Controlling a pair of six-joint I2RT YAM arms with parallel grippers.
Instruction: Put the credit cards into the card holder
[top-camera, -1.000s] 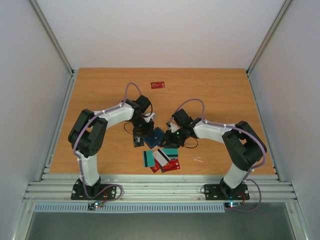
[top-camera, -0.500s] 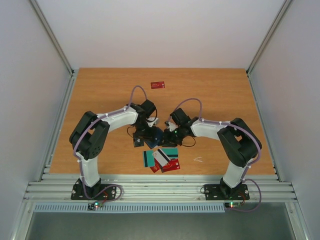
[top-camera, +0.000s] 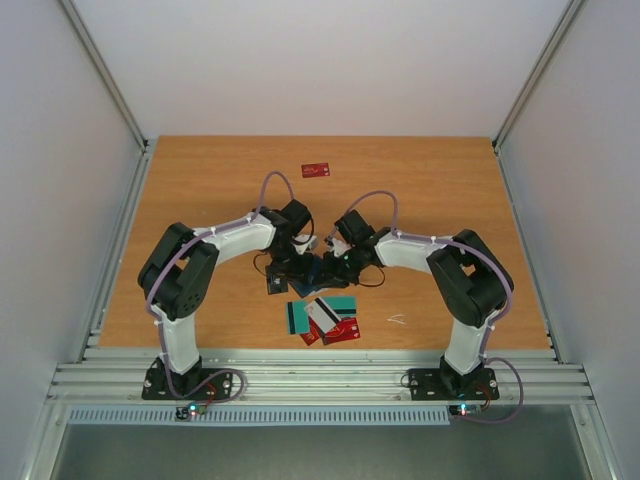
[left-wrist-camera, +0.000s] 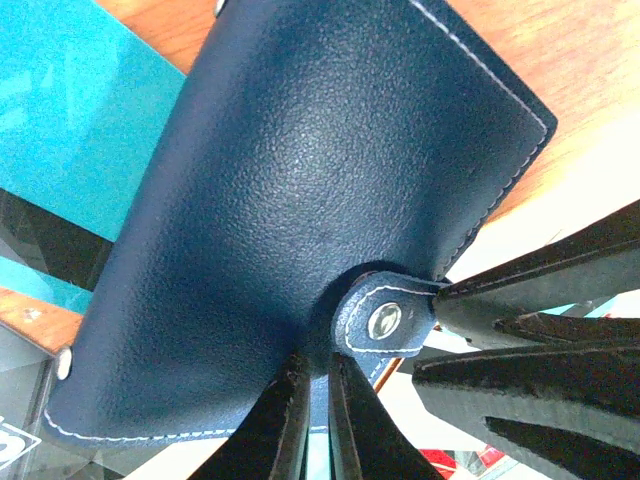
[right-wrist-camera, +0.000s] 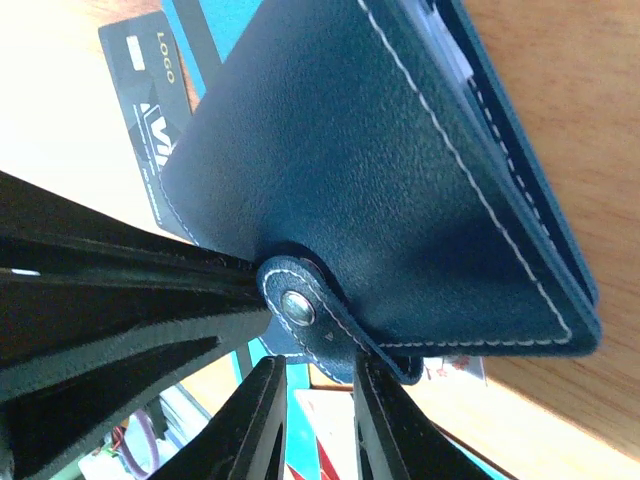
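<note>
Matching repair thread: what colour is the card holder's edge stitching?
White, against the dark navy card holder; clearest in the right wrist view.

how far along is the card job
Done: nothing visible; the card holder is folded closed. In hand: left gripper pinches it near its snap; right gripper is still open there. To do: the pile of cards, the black card and the far red card lie loose.
</note>
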